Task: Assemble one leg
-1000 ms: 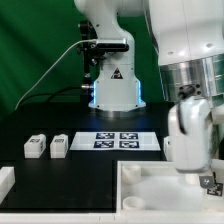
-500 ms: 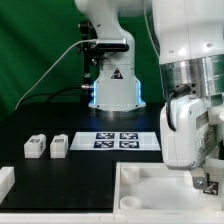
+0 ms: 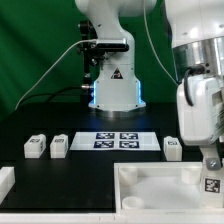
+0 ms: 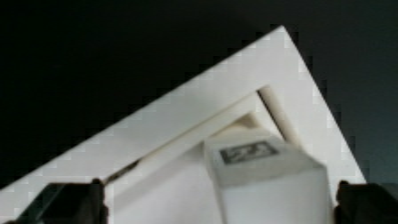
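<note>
Exterior view: arm (image 3: 200,100) fills the view's right side. The hand (image 3: 210,166) hangs low over the right part of the white tabletop (image 3: 150,185), which runs off the right edge. A tagged leg (image 3: 211,183) shows right under the hand, upright; the fingers are mostly hidden here by the arm body.

Wrist view closes that gap: the leg (image 4: 263,165) stands between the two dark fingertips (image 4: 71,200), tag facing the camera. Both tips sit off the leg's sides with a gap showing, so the hand looks released, not clenched on it. Behind the leg, a corner of the tabletop (image 4: 214,100) comes to a point against the black surface (image 4: 89,60). Whether the leg's base touches the tabletop, cannot tell.

Only the exterior view shows the rest: two legs (image 3: 36,146) (image 3: 59,146) side by side at the view's left, another leg (image 3: 172,148) just right of the marker board (image 3: 118,140), and a white piece (image 3: 5,180) at the left edge. Bare black surface lies between the left pair and the tabletop.
</note>
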Tool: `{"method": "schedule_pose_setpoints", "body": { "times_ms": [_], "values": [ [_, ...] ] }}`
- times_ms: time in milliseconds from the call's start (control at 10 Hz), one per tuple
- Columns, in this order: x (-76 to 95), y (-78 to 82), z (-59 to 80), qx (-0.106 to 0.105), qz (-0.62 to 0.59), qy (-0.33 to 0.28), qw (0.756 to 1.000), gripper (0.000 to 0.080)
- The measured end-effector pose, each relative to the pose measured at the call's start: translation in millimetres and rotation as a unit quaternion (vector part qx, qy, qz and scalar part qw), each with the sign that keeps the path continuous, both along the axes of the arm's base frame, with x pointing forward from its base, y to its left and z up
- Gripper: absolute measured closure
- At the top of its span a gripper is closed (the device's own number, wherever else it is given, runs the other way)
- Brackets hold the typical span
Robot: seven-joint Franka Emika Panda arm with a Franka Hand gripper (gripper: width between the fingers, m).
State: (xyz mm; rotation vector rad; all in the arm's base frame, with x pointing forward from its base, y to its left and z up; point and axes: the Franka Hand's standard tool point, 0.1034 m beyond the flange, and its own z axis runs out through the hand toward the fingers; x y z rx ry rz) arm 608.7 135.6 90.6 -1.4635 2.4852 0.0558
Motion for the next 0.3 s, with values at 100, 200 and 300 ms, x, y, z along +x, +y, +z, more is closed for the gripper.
{"method": "schedule_pose_setpoints", "body": {
  "times_ms": [100,200,300],
  "values": [
    [0.2,2.2,1.9,0.001,0.003,-0.001,1.000,0.0153],
    [-0.2,0.9,-0.2,-0.001,0.005,0.000,1.000,0.0151],
    [-0.1,1.1,-0.4,-0.001,0.005,0.000,1.000,0.0151]
  ]
}}
